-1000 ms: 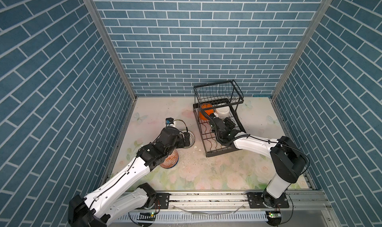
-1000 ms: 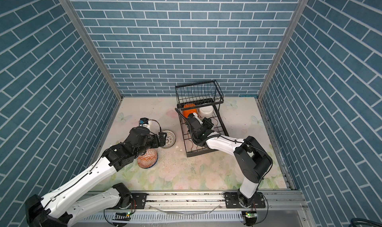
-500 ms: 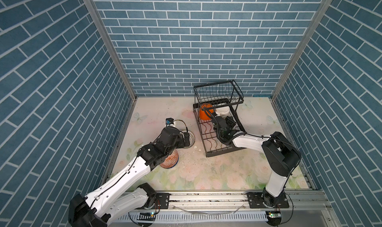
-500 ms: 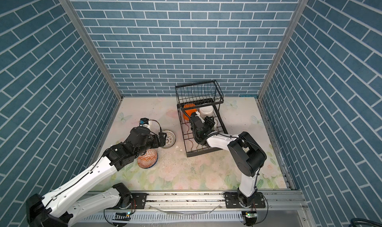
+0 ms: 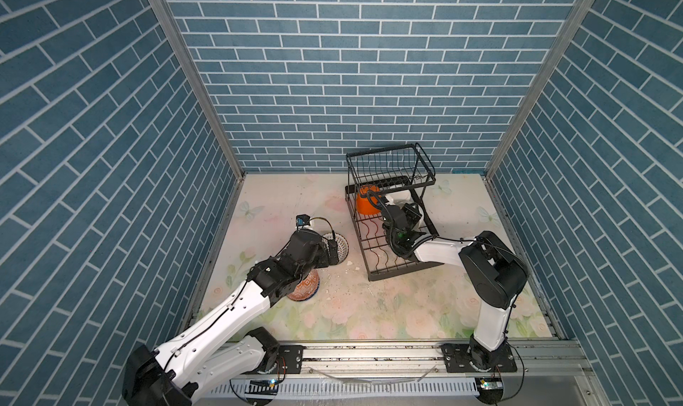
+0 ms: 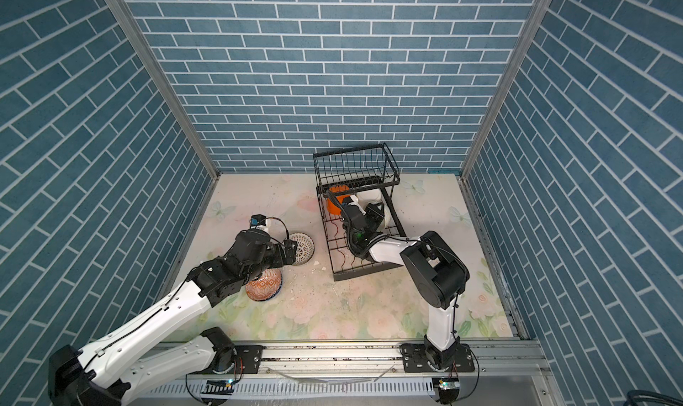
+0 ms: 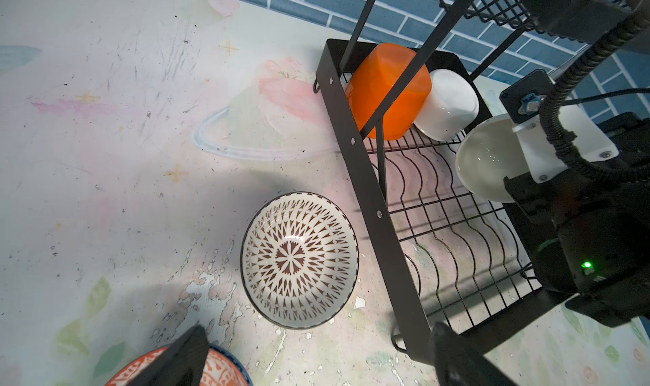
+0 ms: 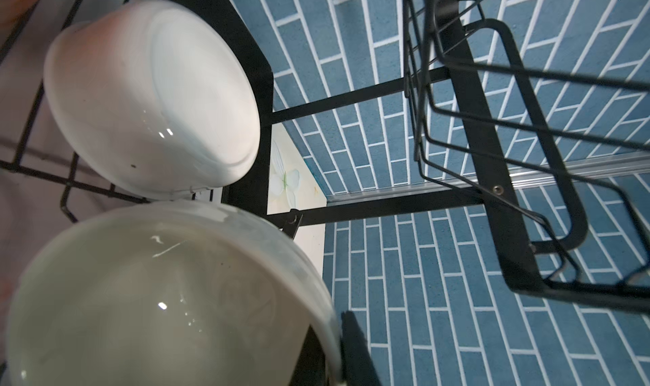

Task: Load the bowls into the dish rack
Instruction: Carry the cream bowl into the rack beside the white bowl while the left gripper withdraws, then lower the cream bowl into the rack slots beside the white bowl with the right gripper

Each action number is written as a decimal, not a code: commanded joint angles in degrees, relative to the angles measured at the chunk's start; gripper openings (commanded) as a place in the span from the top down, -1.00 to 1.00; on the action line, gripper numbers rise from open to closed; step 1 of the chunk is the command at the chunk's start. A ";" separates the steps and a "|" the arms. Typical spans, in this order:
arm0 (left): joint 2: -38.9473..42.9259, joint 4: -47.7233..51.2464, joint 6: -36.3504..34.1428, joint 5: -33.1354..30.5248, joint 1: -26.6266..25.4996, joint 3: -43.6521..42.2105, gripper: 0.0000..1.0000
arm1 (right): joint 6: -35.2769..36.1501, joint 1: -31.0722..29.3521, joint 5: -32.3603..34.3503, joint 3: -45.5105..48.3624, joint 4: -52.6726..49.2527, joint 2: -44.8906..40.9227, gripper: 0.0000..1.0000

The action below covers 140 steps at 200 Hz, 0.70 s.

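Black wire dish rack point(image 5: 392, 219) at far centre-right. Inside, far end: orange bowl point(image 7: 387, 92), white bowl point(image 7: 446, 104) just right of it. Right gripper point(image 8: 339, 345) clamped on cream bowl point(image 8: 158, 296) rim over rack base. Left gripper point(image 7: 316, 359) spread wide, empty, above dark-patterned bowl point(image 7: 299, 259) on table left of rack; orange-patterned bowl point(image 5: 303, 291) nearer.

No text, label, brand, number or sign can be read in any view; the blue brick-pattern walls, the pale floral table surface, the black wire dish rack and the ceramic bowls carry no legible writing; small markings on the robot hardware are too small or blurred to make out.
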State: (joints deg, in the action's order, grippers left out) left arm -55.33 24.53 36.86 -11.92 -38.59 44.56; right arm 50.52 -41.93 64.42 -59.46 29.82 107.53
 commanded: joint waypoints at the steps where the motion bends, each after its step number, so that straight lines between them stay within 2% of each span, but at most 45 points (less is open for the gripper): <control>1: 0.57 -0.13 0.43 -1.09 0.32 -0.78 -0.99 | 2.52 0.60 2.77 -2.23 5.68 -0.25 1.00; 140: -0.65 -0.45 0.58 -1.38 0.35 -0.75 -0.99 | 5.27 3.00 1.14 -5.33 7.46 3.86 1.00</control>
State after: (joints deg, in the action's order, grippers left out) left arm -55.59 24.49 37.34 -12.40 -38.57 44.12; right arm 53.15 -39.09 64.25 -60.62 32.40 110.37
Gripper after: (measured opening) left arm 0.996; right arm 0.105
